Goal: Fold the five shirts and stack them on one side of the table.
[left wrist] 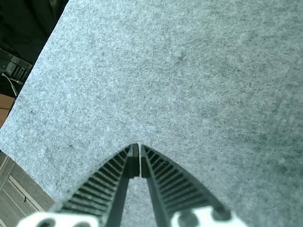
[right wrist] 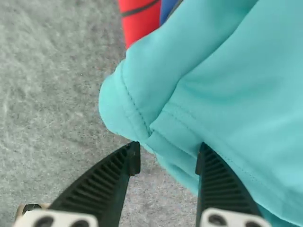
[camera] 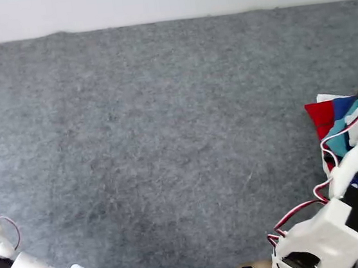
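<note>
Shirts (camera: 340, 130) heaped at table (camera: 167, 142) right edge, progress unclear. Right gripper (right wrist: 168, 158) released, jaws astride teal shirt (right wrist: 227, 85) hem. Left gripper (left wrist: 140, 151) clenched, empty.

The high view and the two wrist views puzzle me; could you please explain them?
Two robot arms sit at a grey felt table. The high view looks down from a fixed camera: a pile of shirts lies at the table's edge, under the right arm. Each wrist view looks along one arm's gripper. The left gripper is shut over bare felt, holding nothing. The right gripper is open, a fold of the teal shirt between its jaws, not clamped; a red shirt lies beside it.
</note>
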Motion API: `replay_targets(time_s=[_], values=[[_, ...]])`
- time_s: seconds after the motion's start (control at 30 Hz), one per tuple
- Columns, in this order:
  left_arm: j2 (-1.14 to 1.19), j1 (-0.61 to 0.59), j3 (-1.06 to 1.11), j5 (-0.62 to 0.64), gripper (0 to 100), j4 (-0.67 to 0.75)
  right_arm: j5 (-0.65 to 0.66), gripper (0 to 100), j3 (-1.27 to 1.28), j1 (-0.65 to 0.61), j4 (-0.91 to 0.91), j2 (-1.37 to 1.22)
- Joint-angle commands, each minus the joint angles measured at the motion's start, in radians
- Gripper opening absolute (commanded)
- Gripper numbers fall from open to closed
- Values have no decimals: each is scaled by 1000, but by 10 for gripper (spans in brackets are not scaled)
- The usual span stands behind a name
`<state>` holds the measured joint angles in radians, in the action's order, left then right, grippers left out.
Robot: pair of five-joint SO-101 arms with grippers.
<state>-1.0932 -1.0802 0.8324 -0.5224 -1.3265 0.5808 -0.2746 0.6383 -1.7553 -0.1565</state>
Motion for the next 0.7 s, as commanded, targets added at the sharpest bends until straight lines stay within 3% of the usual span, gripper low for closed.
replay_targets(time_s=[0.0, 0.5, 0.67], values=[[-11, 2, -35, -9, 15, 14, 14, 199, -2, -10, -18, 59], [-11, 2, -35, -9, 15, 11, 17, 195, -61, 18, 33, -30], [-11, -2, -35, -11, 15, 11, 17, 48, -63, 18, 84, -35]])
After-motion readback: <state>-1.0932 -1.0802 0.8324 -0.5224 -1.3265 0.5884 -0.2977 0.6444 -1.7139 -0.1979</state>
